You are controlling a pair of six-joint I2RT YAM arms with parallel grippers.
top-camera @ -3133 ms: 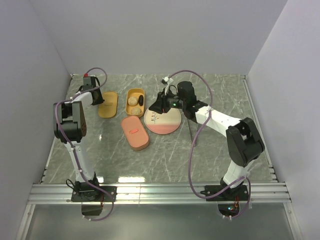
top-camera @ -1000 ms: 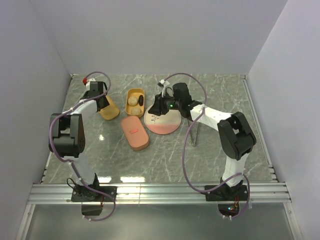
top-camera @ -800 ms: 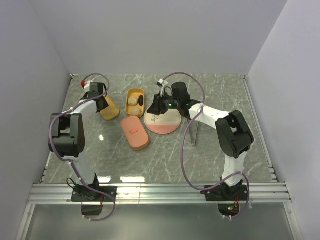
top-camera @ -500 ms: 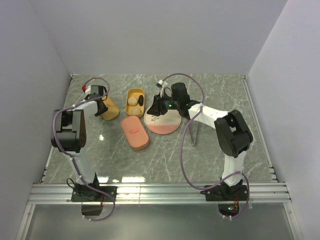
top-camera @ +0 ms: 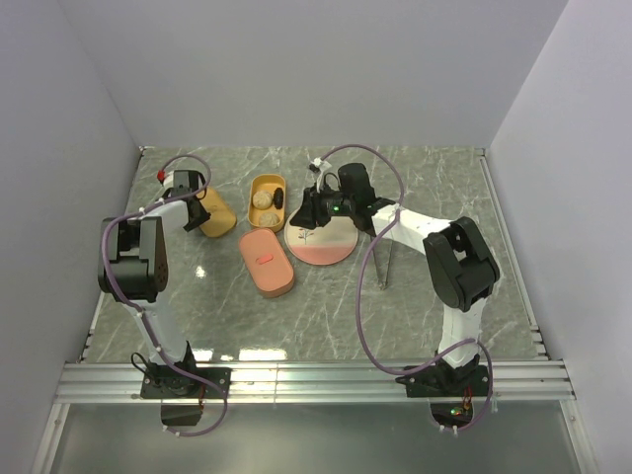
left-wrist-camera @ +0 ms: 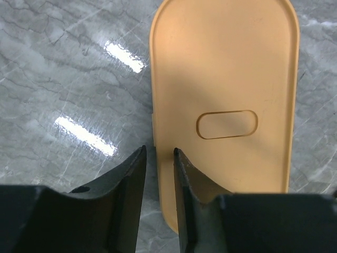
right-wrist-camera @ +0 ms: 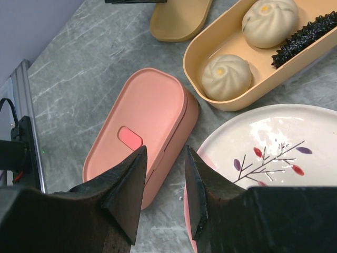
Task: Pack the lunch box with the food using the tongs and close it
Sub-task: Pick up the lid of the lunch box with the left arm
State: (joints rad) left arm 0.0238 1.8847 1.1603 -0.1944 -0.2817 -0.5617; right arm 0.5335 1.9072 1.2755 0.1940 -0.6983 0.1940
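The lunch box is a yellow oval tray (top-camera: 267, 184) (right-wrist-camera: 196, 52) with two beige balls (top-camera: 263, 200) (right-wrist-camera: 226, 77) and a dark spiky piece (top-camera: 278, 197) (right-wrist-camera: 305, 32) of food in it. Its yellow lid (top-camera: 217, 219) (left-wrist-camera: 226, 63) (right-wrist-camera: 179, 21) lies to the left, and my left gripper (top-camera: 197, 205) (left-wrist-camera: 158, 150) is closing on the lid's long edge, one finger on top and one outside. My right gripper (top-camera: 308, 215) (right-wrist-camera: 165, 150) hangs open and empty over the gap between pink box and plate. The tongs (top-camera: 379, 269) lie on the table right of the plate.
A closed pink box (top-camera: 267, 262) (right-wrist-camera: 142, 132) lies in front of the yellow tray. The cream-and-pink plate (top-camera: 321, 247) (right-wrist-camera: 274, 142) sits right of it, with no food showing on it. Walls close the table in on three sides.
My left gripper's jaws have opened a little at the lid's edge, and the wrist has shifted slightly left. The right arm has come down a little.
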